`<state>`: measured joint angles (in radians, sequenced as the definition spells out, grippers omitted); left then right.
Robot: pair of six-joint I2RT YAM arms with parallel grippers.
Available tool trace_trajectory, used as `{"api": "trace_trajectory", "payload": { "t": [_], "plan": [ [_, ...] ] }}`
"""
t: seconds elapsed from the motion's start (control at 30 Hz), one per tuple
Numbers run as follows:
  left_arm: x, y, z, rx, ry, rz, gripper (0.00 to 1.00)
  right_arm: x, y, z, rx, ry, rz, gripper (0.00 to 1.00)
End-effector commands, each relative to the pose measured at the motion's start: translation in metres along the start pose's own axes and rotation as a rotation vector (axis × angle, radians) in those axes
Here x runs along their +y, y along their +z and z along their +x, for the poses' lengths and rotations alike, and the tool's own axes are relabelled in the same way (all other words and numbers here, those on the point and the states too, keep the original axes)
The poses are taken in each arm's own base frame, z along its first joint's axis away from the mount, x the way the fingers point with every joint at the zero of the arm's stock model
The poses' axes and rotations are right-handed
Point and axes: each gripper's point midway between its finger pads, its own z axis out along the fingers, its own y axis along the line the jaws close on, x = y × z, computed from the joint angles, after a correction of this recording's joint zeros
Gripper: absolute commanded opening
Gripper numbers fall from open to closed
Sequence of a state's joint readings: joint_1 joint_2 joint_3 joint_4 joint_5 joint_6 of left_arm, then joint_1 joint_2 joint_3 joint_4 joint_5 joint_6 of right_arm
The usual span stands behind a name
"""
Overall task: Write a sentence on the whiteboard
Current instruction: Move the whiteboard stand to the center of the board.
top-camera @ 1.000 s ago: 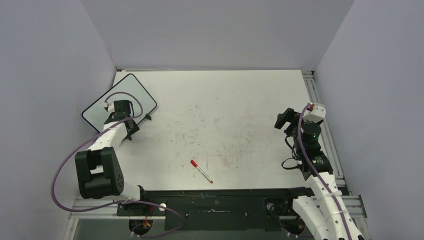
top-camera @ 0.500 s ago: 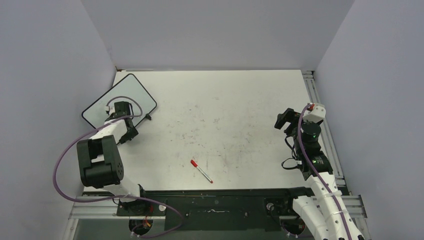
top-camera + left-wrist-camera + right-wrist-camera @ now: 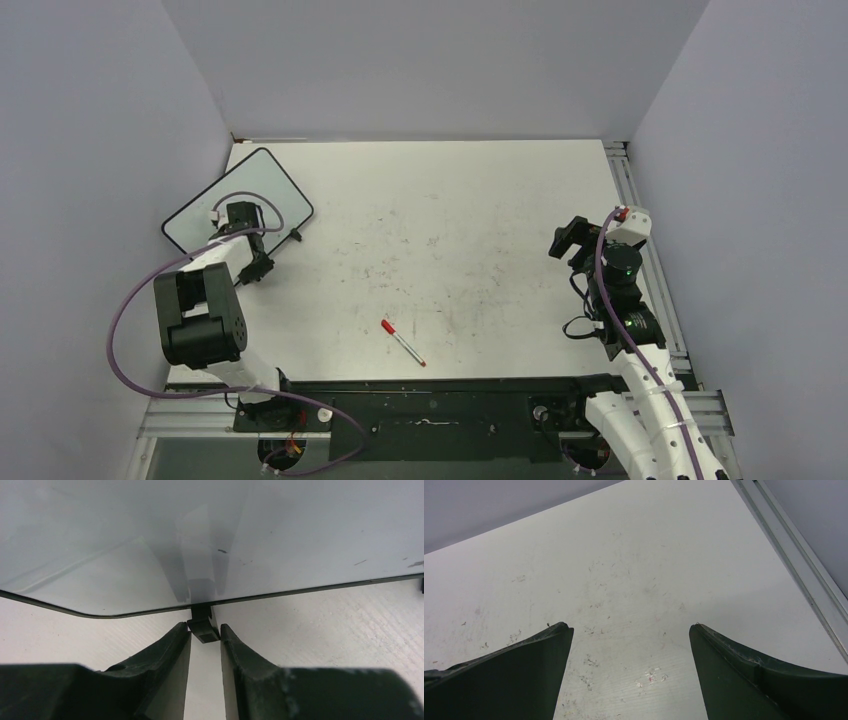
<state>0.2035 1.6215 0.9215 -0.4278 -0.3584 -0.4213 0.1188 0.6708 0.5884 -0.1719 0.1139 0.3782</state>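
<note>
At the far-left corner of the large scuffed white tabletop (image 3: 480, 230) sits the one small black-framed rectangular whiteboard (image 3: 255, 180), blank (no red words yet). Two grippers: the left gripper (image 3: 205, 639) stands narrow, pinching a small black plastic foot (image 3: 203, 625), one of two; the right gripper (image 3: 631, 630) hangs wide, empty. Step, I judge: repositioning the board; next needs a firm pull, then fetching the single red-capped white marker (image 3: 402, 342)

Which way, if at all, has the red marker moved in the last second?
No. The red marker lies where it was in the overhead view: same gap to the black base rail, same slant.
</note>
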Motion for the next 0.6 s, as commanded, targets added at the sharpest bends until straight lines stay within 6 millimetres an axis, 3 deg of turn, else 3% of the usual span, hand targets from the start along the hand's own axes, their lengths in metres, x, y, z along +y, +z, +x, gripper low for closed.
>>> {"api": "trace_trajectory", "payload": {
  "t": [0.0, 0.37, 0.57],
  "plan": [
    [0.003, 0.003, -0.024, -0.054, 0.006, -0.026, 0.24, 0.006, 0.002, -0.008, -0.037, 0.001, -0.027, 0.9],
    [0.001, 0.004, -0.021, -0.043, 0.026, -0.01, 0.0, 0.005, 0.003, -0.008, -0.038, 0.001, -0.022, 0.9],
    [-0.008, 0.0, -0.017, -0.052, 0.059, 0.022, 0.0, 0.004, 0.003, -0.006, -0.039, 0.001, -0.02, 0.9]
  ]
}}
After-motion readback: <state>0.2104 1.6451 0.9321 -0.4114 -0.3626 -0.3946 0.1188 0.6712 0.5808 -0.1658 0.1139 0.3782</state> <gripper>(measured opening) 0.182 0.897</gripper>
